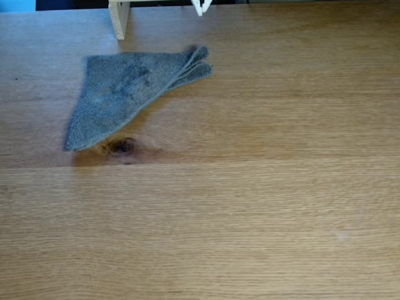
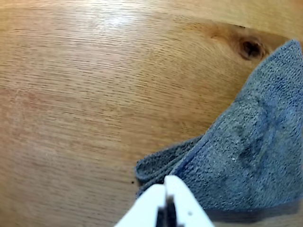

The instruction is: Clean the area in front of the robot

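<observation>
In the wrist view the white gripper point(image 2: 165, 182) enters from the bottom edge, its 2 pointed jaws pressed together with only a thin dark slit between them and nothing caught in them. The tips hang over the near edge of a grey folded cloth point(image 2: 251, 146), which spreads up and to the right of the jaws. The cloth's layered corner lies just left of the tips. Beside the cloth's long edge, up and right of the jaws, sits a dark oval knot point(image 2: 250, 47) in the light-brown tabletop point(image 2: 85, 94).

In the fixed view the gripper tips point(image 1: 201, 7) peek in at the top edge. The cloth point(image 1: 125, 94) lies below and left of them, and a pale wooden post point(image 1: 119, 19) stands to their left. The knot point(image 1: 122, 147) lies near the cloth's far corner.
</observation>
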Controlling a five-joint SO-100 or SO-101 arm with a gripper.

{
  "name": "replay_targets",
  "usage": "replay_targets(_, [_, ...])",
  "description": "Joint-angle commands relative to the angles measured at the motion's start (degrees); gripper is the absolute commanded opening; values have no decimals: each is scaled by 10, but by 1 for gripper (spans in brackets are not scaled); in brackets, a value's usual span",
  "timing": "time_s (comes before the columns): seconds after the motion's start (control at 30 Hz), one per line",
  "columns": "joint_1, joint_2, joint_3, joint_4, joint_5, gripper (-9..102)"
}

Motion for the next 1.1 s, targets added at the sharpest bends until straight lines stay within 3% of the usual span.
replay_targets(0.0, [5,4,69,8,-18,0])
replay_targets(1.07, [-18,4,64,7,-16,0])
